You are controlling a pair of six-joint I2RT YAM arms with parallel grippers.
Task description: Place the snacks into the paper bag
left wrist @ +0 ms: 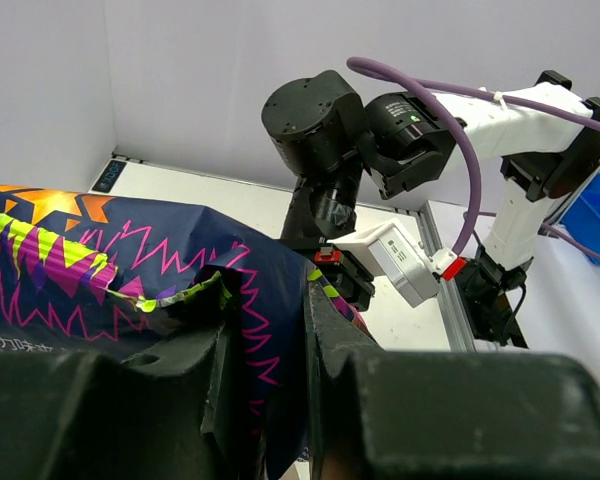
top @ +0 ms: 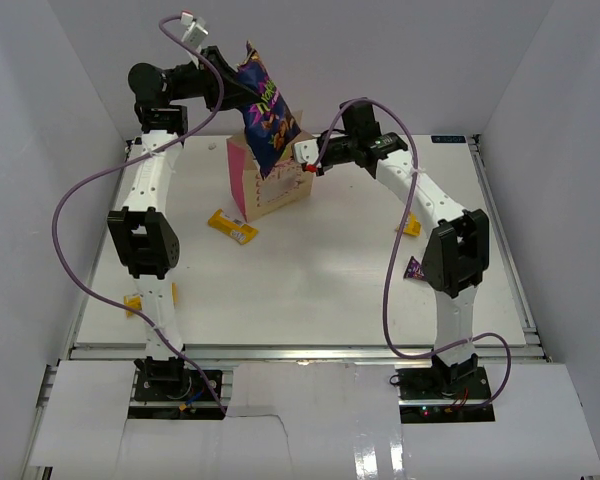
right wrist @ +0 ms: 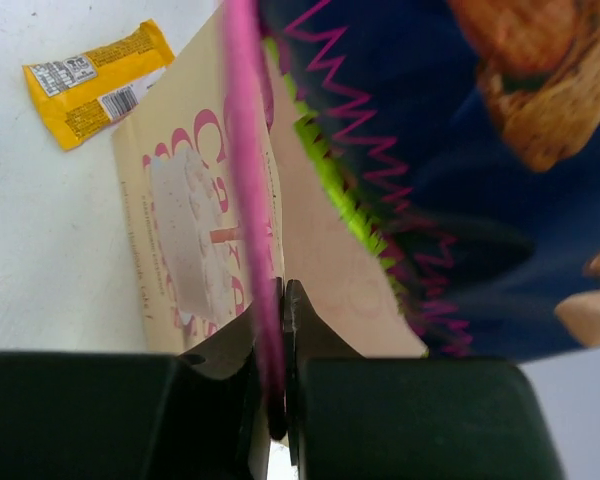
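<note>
My left gripper (top: pixel 232 88) is shut on the top of the large purple chip bag (top: pixel 265 115) and holds it above the paper bag (top: pixel 265 185), its lower end in the bag's mouth. In the left wrist view the chip bag (left wrist: pixel 130 270) is pinched between the fingers (left wrist: pixel 325 340). My right gripper (top: pixel 312 157) is shut on the paper bag's pink edge (right wrist: pixel 245 150) at the bag's right rim. The right wrist view shows the "Cakes" front (right wrist: pixel 195 230) and the chip bag (right wrist: pixel 460 150) inside the opening. A yellow bar (top: pixel 232 226) lies left of the bag.
Another yellow bar (top: pixel 135 303) lies by the left arm's base. A yellow bar (top: pixel 411 226) and a dark purple packet (top: pixel 416 268) lie beside the right arm. White walls close in the table (top: pixel 310 270) at the back and sides.
</note>
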